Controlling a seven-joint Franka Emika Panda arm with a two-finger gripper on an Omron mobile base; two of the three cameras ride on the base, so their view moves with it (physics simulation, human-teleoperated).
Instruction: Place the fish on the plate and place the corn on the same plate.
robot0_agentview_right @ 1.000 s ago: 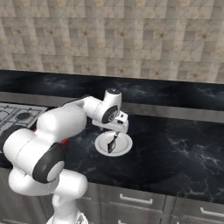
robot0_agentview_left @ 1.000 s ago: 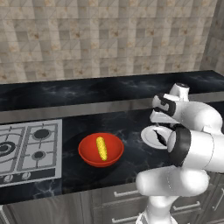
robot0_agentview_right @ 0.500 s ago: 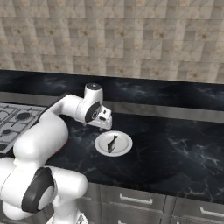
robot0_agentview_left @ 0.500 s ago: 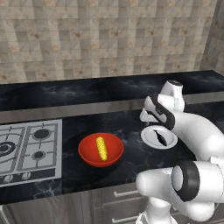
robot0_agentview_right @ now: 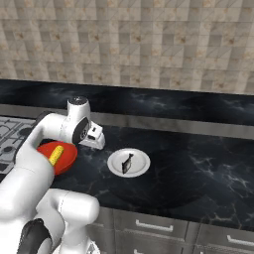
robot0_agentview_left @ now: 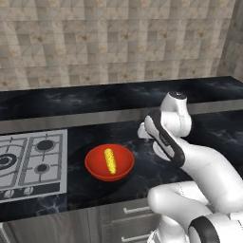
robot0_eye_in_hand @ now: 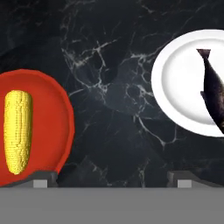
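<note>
One item left to move: short yellow corn cob (robot0_eye_in_hand: 17, 131), lying in the deep red bowl (robot0_eye_in_hand: 61, 113). Judged light, stiff, bumpy; grip across its middle. Dark grey fish (robot0_eye_in_hand: 215, 94) rests on the small round white plate (robot0_eye_in_hand: 175, 83). Two-finger gripper (robot0_eye_in_hand: 111, 177) spread, empty, above glossy black marble counter (robot0_eye_in_hand: 113, 65); stone-tiled wall (robot0_agentview_right: 149, 44) behind.

One dark grey flat fish (robot0_eye_in_hand: 214, 97) and one yellow corn cob (robot0_eye_in_hand: 17, 130). One round white plate (robot0_eye_in_hand: 181, 83), one deep red bowl (robot0_agentview_left: 97, 166). One steel hob (robot0_agentview_left: 29, 160).

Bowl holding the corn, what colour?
Red; the bowl shows best in the hand view, with the yellow corn lying inside it.
</note>
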